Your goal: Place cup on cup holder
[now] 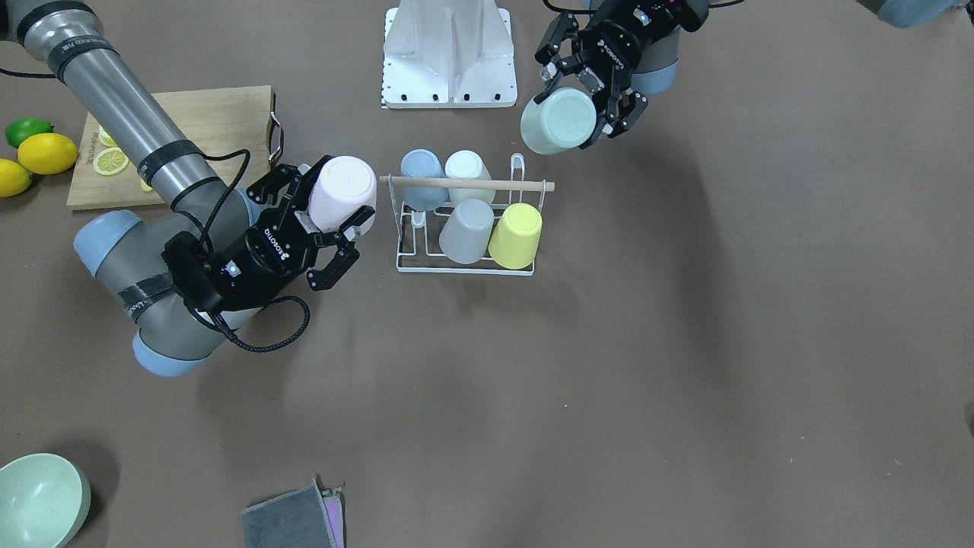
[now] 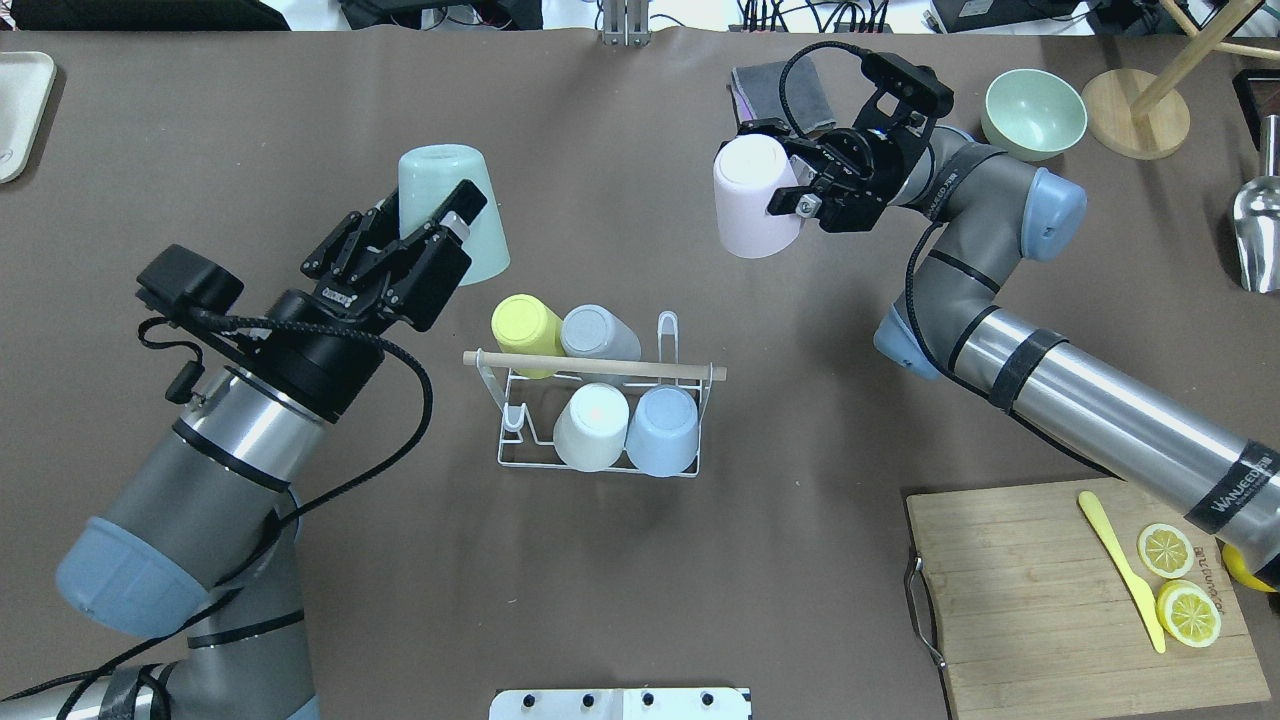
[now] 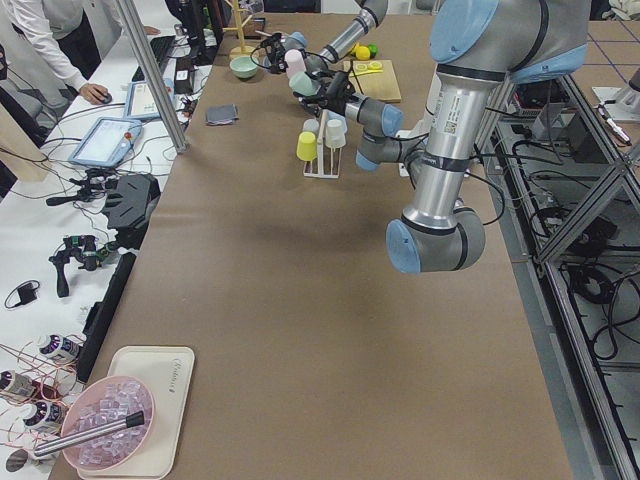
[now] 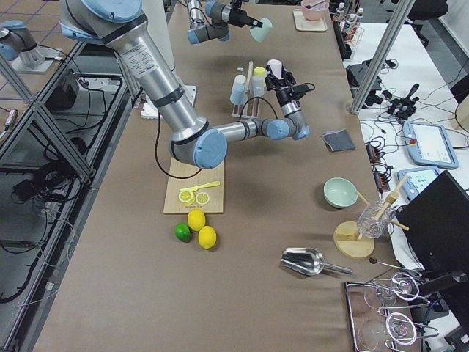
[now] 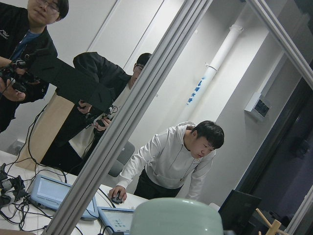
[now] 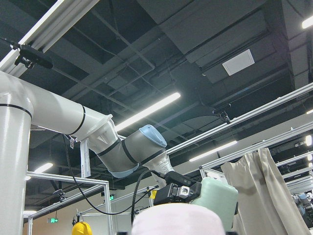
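The cup holder (image 2: 520,461) is a white wire rack with a wooden dowel (image 2: 595,367) across its top, mid-table. It holds yellow (image 2: 525,325), grey (image 2: 598,333), white (image 2: 592,425) and blue (image 2: 663,428) cups, all upside down. My left gripper (image 2: 430,215) is shut on a mint green cup (image 2: 450,190), raised beyond the rack's left end. My right gripper (image 2: 785,170) is shut on a pink cup (image 2: 750,200), raised beyond its right end. In the front view the rack (image 1: 399,245) lies between the green cup (image 1: 559,122) and the pink cup (image 1: 344,190).
A wooden cutting board (image 2: 1040,600) with lemon slices (image 2: 1165,550) and a yellow knife (image 2: 1120,565) lies near right. A green bowl (image 2: 1035,112) and a grey cloth (image 2: 775,90) sit far right. Lemons and a lime (image 1: 34,152) lie beside the board.
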Robot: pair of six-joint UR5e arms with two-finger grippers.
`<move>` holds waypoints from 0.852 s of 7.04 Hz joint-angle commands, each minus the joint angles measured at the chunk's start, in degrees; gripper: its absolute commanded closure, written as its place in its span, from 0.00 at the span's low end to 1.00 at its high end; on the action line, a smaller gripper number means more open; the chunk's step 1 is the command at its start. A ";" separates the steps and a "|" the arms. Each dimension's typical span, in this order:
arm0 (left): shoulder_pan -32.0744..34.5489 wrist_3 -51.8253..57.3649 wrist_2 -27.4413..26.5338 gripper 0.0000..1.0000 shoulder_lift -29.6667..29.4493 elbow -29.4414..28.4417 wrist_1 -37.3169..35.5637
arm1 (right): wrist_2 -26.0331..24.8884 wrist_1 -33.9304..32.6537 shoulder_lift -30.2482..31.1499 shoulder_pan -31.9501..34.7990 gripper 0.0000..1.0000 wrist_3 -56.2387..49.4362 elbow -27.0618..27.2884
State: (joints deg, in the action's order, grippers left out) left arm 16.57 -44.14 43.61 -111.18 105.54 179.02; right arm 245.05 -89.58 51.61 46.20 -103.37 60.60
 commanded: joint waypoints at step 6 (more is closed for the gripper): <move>-7.50 1.78 -7.75 0.62 0.09 -8.15 7.12 | -0.09 0.19 -1.16 -5.94 0.73 -13.87 -1.97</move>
State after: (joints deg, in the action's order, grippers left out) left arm 9.76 -42.27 36.61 -110.98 98.58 185.32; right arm 244.98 -89.33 50.93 41.52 -116.45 58.95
